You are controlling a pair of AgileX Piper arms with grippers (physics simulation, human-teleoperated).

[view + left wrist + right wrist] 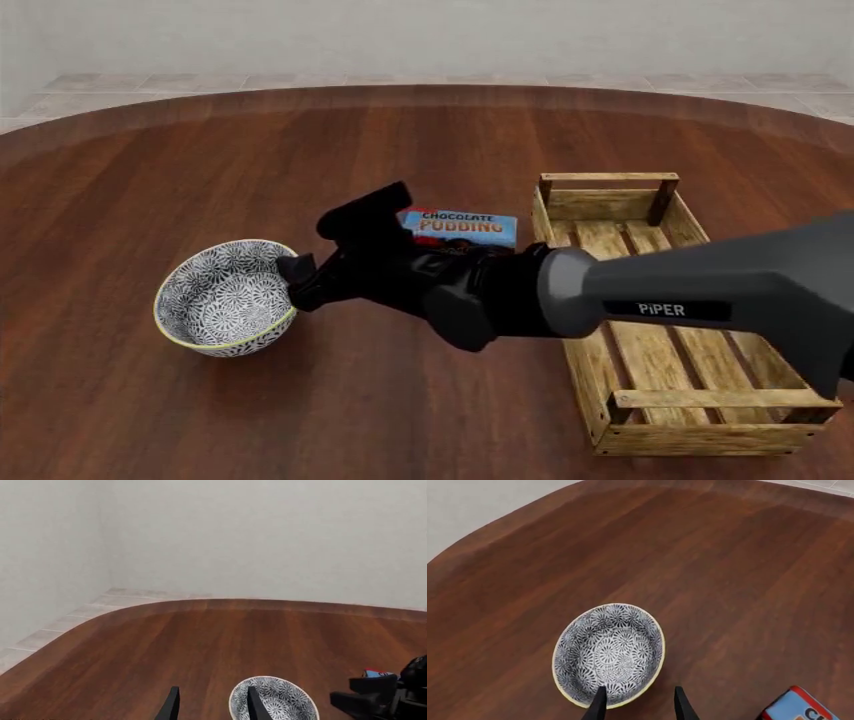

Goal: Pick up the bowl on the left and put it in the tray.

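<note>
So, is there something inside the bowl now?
The bowl holds no object: the right wrist view shows only its floral pattern inside. One finger of the right pincer covers a small part near the rim, so that spot cannot be checked.

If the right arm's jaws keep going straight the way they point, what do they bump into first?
Probably the bowl. In the right wrist view the right gripper straddles its near rim, one finger over the inside and one outside. Exact depth is hard to judge.

A dark wooden table (pixel 200 420) with a curved edge stands on pale tiled floor (pixel 747 85) before plain whitish walls (pixel 267 535).
</note>
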